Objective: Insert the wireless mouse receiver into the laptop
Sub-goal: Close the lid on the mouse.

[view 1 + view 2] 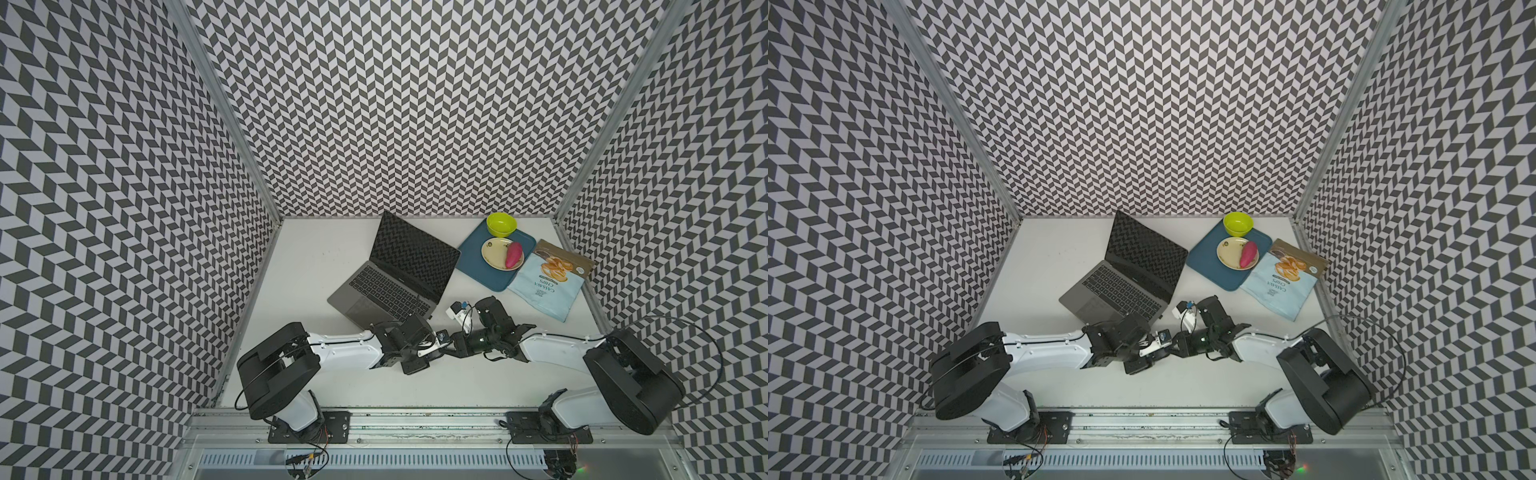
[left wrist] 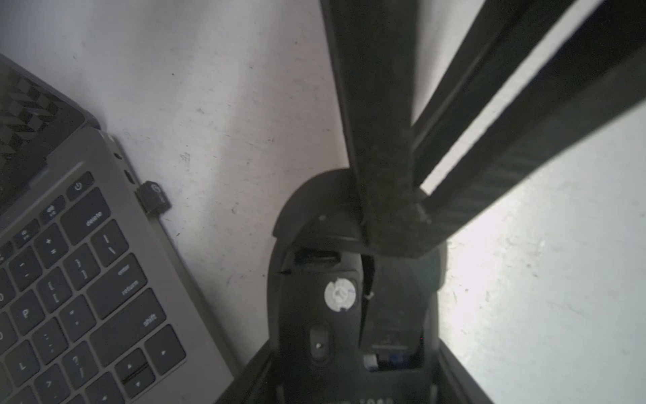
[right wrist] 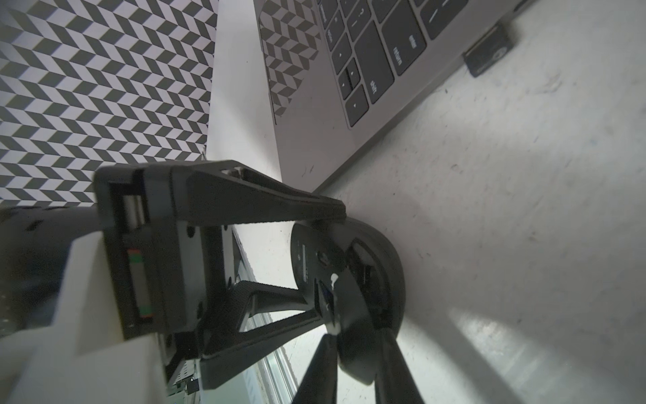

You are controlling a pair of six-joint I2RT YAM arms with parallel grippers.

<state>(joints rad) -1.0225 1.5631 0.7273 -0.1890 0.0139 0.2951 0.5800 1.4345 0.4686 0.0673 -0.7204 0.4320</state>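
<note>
Receiver sitting tight against right edge of laptop, just past ports, looks plugged in. Left claw about half open, clamped on upside-down mouse. Right claw nearly closed, 2 tips straddling mouse battery cover. Gripping or not, can't tell.

My overhead view: three walls papered in black-and-white chevron pattern, joined by bare aluminium corner posts, enclose a scuffed matte white tabletop; a slotted white cable duct runs along its near edge. Light is soft, even.
</note>
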